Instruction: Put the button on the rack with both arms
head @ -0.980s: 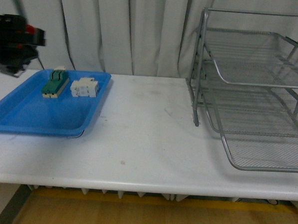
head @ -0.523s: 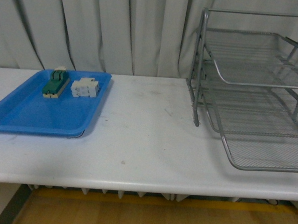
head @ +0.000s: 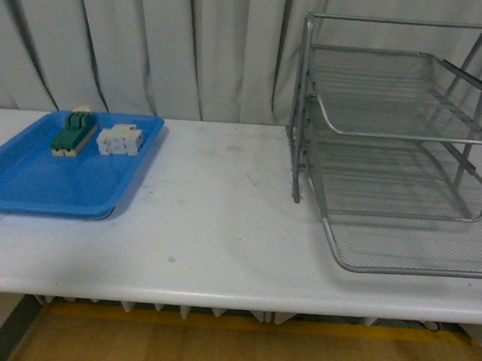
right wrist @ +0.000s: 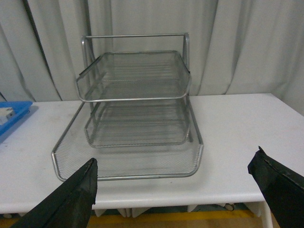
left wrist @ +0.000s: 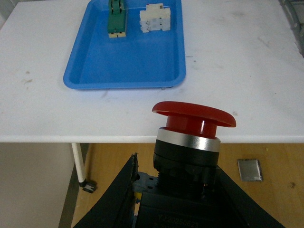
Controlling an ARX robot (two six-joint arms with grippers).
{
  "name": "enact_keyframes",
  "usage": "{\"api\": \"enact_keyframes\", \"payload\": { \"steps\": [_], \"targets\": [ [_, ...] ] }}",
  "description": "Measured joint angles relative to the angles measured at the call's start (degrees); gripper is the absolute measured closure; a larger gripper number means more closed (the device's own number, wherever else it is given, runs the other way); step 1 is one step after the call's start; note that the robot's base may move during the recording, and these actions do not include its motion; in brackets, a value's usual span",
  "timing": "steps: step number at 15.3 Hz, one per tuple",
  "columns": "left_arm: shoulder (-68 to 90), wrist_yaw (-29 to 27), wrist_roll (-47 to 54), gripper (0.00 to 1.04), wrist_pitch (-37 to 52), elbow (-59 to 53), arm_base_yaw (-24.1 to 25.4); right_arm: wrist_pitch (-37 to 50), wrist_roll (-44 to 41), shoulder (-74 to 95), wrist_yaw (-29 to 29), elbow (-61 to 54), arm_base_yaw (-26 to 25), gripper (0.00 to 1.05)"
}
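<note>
My left arm's dropped out of front view; left claw [left wrist: 178, 187] clamps the button [left wrist: 194, 118], glossy red mushroom cap showing, well apart from the silver wire-mesh rack [head: 389, 136]; right claw [right wrist: 175, 159] spread wide.

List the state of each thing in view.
button, held upright in the left gripper
left gripper, shut on the button
right gripper, open and empty
rack, all three tiers empty
blue tray, holds green switch part and white component
</note>
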Motion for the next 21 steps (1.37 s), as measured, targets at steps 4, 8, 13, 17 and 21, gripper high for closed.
{"api": "enact_keyframes", "payload": {
  "steps": [4,8,13,17,21],
  "targets": [
    [0.11,0.04,-0.09,0.69,-0.02,0.0,0.0,-0.02,0.0,0.0,0.02,0.0,0.0,0.06],
    [-0.02,0.11,-0.09,0.69,-0.07,0.0,-0.04,-0.11,0.0,-0.02,0.11,0.0,0.0,0.06],
    [14.36,1.25,9.79,0.69,14.47,7.78,-13.73,0.07,0.0,-0.02,0.0,0.0,0.0,0.06],
    [44.11,9.16,15.19,0.69,18.56,26.4,-17.11,0.07,0.0,-0.02,0.02,0.0,0.0,0.06],
    [68.0,9.73,16.02,0.69,17.38,44.94,-17.79,0.04,0.0,-0.02,0.02,0.0,0.0,0.06]
  ]
}}
